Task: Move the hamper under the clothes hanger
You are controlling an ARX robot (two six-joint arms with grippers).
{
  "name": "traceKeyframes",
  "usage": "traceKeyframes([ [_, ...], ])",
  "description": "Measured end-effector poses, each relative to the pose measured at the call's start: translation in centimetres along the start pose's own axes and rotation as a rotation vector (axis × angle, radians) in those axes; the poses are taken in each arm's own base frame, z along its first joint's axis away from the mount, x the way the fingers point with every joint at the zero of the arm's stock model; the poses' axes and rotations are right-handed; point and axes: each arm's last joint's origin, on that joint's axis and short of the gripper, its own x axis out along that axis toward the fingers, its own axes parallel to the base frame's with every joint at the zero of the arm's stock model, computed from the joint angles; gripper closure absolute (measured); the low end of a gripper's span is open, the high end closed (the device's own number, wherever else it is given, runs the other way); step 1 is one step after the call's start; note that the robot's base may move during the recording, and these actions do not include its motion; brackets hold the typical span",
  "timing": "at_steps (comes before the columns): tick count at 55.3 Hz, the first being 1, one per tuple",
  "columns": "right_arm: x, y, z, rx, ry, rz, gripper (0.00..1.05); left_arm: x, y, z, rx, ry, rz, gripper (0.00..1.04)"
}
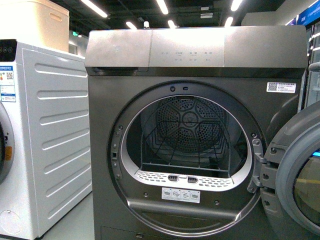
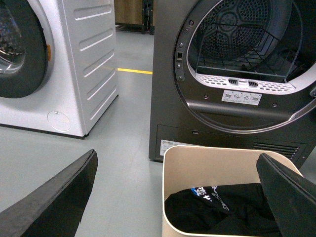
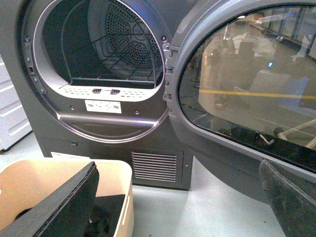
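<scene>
hamper (image 2: 197,163) holds black garment (image 2: 237,215), white print (image 2: 205,191) unreadable

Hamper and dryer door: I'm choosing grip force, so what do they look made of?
The hamper looks like beige moulded plastic, smooth and matte: thin even walls, rounded corners, a slot cut in its side. The dryer door seems a grey satin frame, metal or painted plastic I cannot tell, around a glossy clear pane, likely glass, that mirrors the room.

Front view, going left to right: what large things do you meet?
White ribbed-sided washing machine → dark grey metal dryer with open round drum → swung-open grey round glass door.
</scene>
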Motion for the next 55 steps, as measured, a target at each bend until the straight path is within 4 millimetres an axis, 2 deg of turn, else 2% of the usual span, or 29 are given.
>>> traceKeyframes([
  [46,0.0,0.0,0.0,0.0,0.0,0.0,0.08,0.0,0.0,0.0,0.0,0.0,0.0,0.07],
  [50,0.0,0.0,0.0,0.001,0.002,0.0,0.08,0.6,0.1,-0.4,-0.1,0.167,0.212,0.07],
  [53,0.4,-0.2,0.1,0.072,0.129,-0.094,0.08,1.7,0.6,-0.1,-0.138,0.203,0.254,0.07],
  [55,0.9,-0.3,0.4,0.089,0.154,-0.105,0.08,2.5,0.9,0.6,-0.16,0.202,0.261,0.07],
])
